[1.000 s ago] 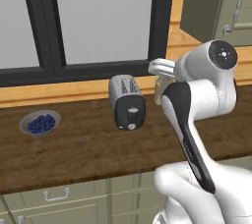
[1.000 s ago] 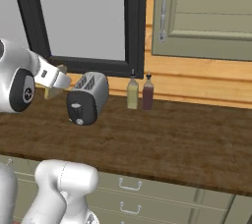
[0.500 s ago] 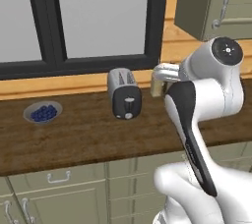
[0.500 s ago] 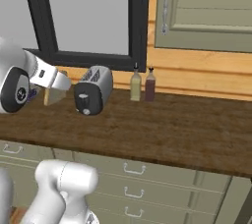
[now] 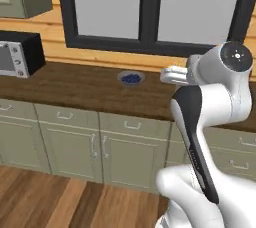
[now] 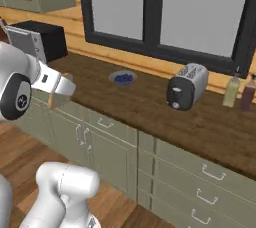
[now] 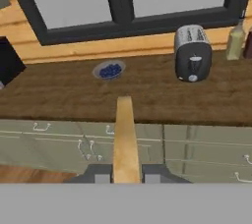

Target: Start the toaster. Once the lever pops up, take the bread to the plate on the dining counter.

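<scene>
Bread (image 7: 125, 139) edge-on, clenched in jaws, lower end hidden; toaster (image 6: 187, 86) well apart on counter (image 6: 150, 97).

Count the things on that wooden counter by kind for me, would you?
Toaster: 1
Bowl of blueberries: 1
Microwave: 1
Bottles: 2, one pale, one dark
Total: 5

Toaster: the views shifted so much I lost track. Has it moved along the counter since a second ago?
No. The toaster still stands just left of the bottles below the window; the camera moved.
</scene>
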Robot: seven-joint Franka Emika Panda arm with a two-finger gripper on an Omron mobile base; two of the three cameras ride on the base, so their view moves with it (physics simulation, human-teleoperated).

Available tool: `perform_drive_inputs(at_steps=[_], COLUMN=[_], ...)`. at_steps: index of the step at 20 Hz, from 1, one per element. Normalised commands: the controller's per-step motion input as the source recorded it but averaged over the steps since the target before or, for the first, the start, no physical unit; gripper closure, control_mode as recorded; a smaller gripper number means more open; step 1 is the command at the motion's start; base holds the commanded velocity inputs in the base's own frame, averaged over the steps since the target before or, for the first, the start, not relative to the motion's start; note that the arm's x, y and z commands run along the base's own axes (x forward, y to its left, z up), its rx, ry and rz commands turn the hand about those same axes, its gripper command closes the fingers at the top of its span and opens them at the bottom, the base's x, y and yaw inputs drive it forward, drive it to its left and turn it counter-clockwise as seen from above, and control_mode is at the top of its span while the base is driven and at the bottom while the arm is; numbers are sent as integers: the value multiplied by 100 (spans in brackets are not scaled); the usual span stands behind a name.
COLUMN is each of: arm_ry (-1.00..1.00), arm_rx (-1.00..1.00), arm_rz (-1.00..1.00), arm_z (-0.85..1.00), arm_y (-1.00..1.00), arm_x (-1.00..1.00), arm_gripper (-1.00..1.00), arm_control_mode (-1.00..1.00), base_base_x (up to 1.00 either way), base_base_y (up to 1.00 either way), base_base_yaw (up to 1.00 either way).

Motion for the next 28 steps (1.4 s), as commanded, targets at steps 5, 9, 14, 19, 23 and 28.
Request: perform_drive_inputs(at_steps=[5, 9, 14, 19, 23, 28], arm_ry=[0, 0, 0, 0, 0, 0], arm_rx=[0, 0, 0, 0, 0, 0], arm_rz=[0, 0, 0, 0, 0, 0], arm_z=[0, 0, 0, 0, 0, 0], arm_y=[0, 0, 0, 0, 0, 0], arm_x=[0, 0, 0, 0, 0, 0], arm_gripper=[100, 100, 100, 100, 100, 100], arm_control_mode=[100, 100, 100, 100, 100, 100], base_base_x=[-15, -6, 0, 4, 61, 99], base_base_y=[47, 51, 53, 59, 44, 6], base_base_yaw=[100, 99, 97, 90, 77, 68])
